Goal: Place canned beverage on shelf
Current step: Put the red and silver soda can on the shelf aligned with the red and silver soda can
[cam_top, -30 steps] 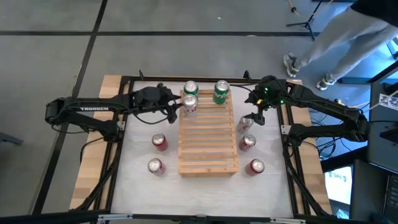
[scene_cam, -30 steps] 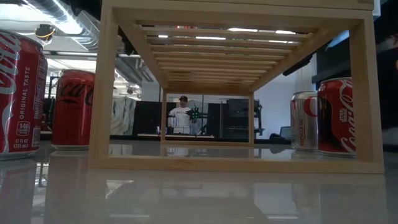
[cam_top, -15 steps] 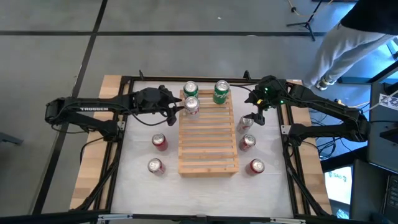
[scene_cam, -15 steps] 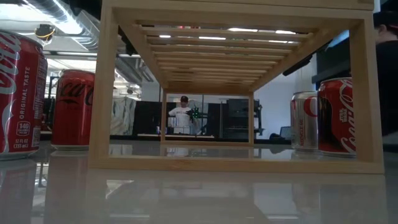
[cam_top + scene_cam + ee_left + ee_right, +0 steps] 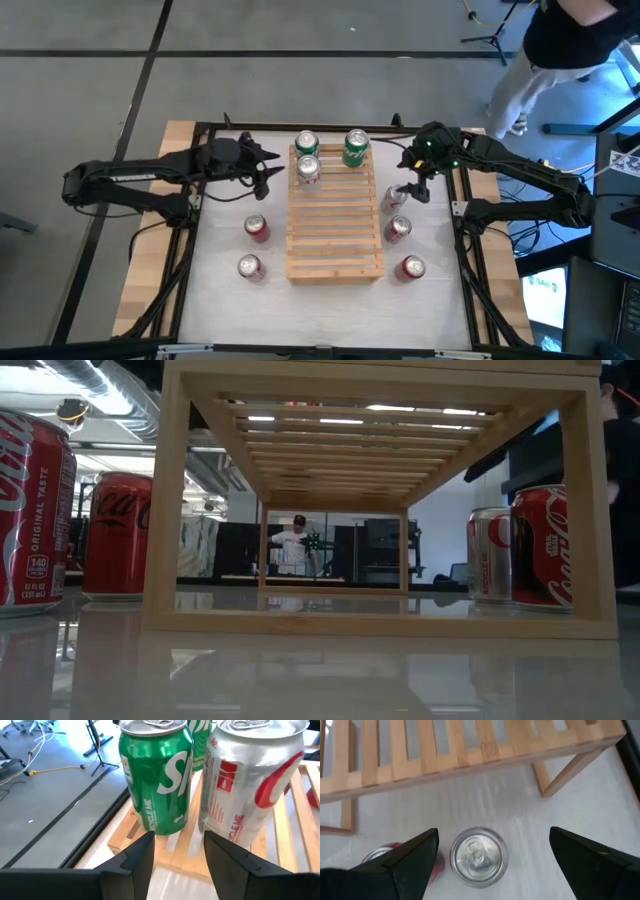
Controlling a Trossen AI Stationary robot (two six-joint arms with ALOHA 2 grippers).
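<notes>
- Pale bamboo slats make up the shelf (image 5: 335, 218), which stands in the middle of the white worktop (image 5: 220, 290) with its long sides running front to back.
- Three cans stand on the shelf's far end: a green can (image 5: 307, 143) at the left corner, a second green can (image 5: 356, 147) at the right, and a silver-and-red can (image 5: 308, 170) just in front of the first green one.
- Most of the slatted top nearer the camera lies bare.
- Left gripper (image 5: 272, 166) sits just off the shelf's left edge, apart from the silver-and-red can, its fingers partly open and holding nothing.
- Right gripper (image 5: 408, 192) hangs over the strip between the shelf's right edge and the worktop's dark frame, jaws spread wide above a silver can (image 5: 479, 855) that stands free on the surface.
- Two red cans (image 5: 399, 229) stand in that right strip, nearer the front; two more (image 5: 257, 228) stand in the left strip.
- Wooden borders flank the white surface on both sides.
- Grey floor surrounds the rig; a person (image 5: 545, 55) walks past the far right corner.
</notes>
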